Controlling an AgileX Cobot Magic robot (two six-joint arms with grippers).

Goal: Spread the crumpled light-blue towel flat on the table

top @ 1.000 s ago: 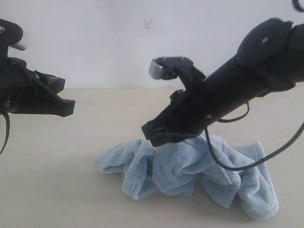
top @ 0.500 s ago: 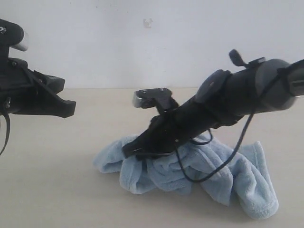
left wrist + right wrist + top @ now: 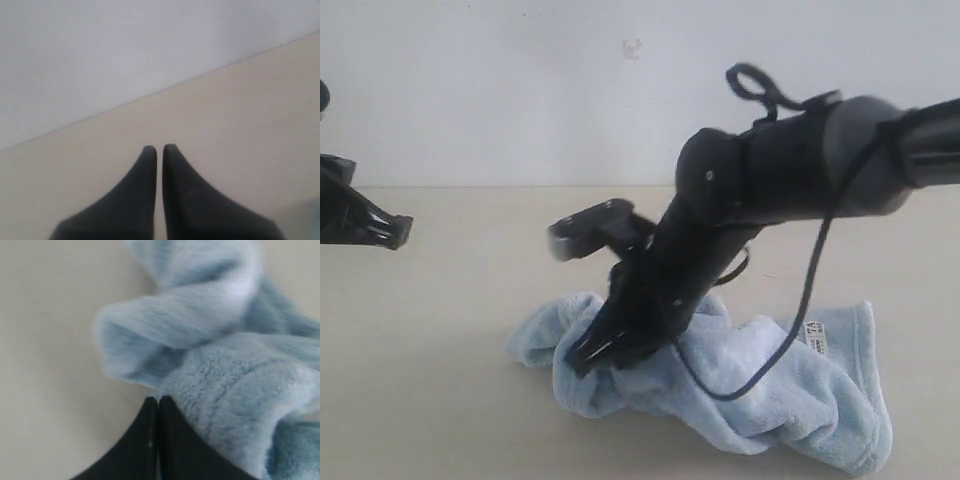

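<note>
The table is a wide beige surface reaching the wall at the far side. The towel lies crumpled on it, right of centre and near, bunched at its left end, flatter at its right. The right arm slopes down from the right. The right claw is pressed together, tips against a fold at the towel's left end. The left claw, pressed together, hovers at the left, well apart from the towel. A white tag shows near the towel's far right corner

Counter: plain beige, matte, wide.
On it: one crumpled light-blue towel, bunched in folds, white tag showing.
</note>
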